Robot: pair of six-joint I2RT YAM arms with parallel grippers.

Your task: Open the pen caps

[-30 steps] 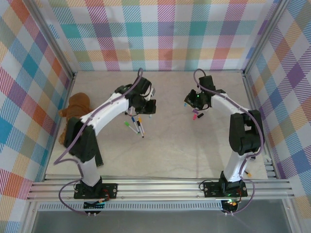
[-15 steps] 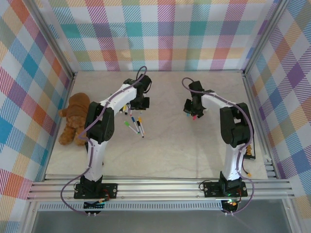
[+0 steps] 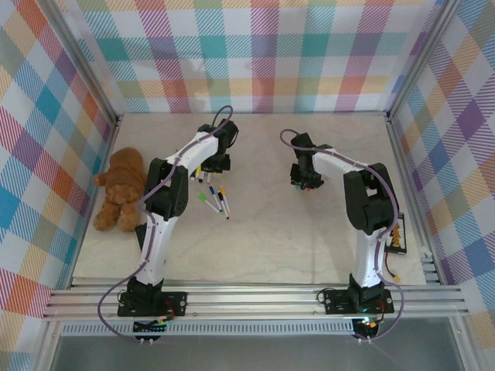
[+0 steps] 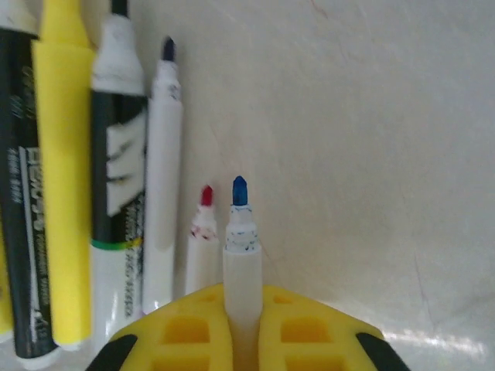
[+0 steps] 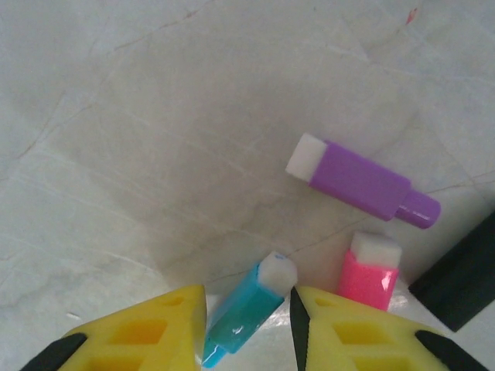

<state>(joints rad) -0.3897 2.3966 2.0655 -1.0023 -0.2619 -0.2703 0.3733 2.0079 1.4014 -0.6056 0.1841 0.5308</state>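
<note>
Your left end effector (image 4: 244, 305), far on tabletop (image 4: 371, 116), left of centre: pads clamped on one uncapped blue-tipped pen (image 4: 240, 232). Six more pens lay alongside: red-tipped pen (image 4: 203, 239) just beside it, then dark-tipped white pen (image 4: 164, 178), black-and-white marker (image 4: 117, 178), yellow highlighter (image 4: 62, 170), black marker (image 4: 22, 201), another yellow one.

Your right end effector (image 5: 249, 292), right of centre: jaws partly parted. One teal cap (image 5: 240, 321) lay between them; contact with pads, cannot tell. Three more caps near: purple cap (image 5: 360, 182), pink cap (image 5: 370, 274), black cap. Four caps counted there.

The claw (image 4: 241, 334) pinched an uncapped blue-tipped pen (image 4: 240, 232) over the counter (image 4: 371, 116). A red-tipped pen (image 4: 203, 243) lay just left of it, with bigger markers (image 4: 116, 193) farther left.
</note>
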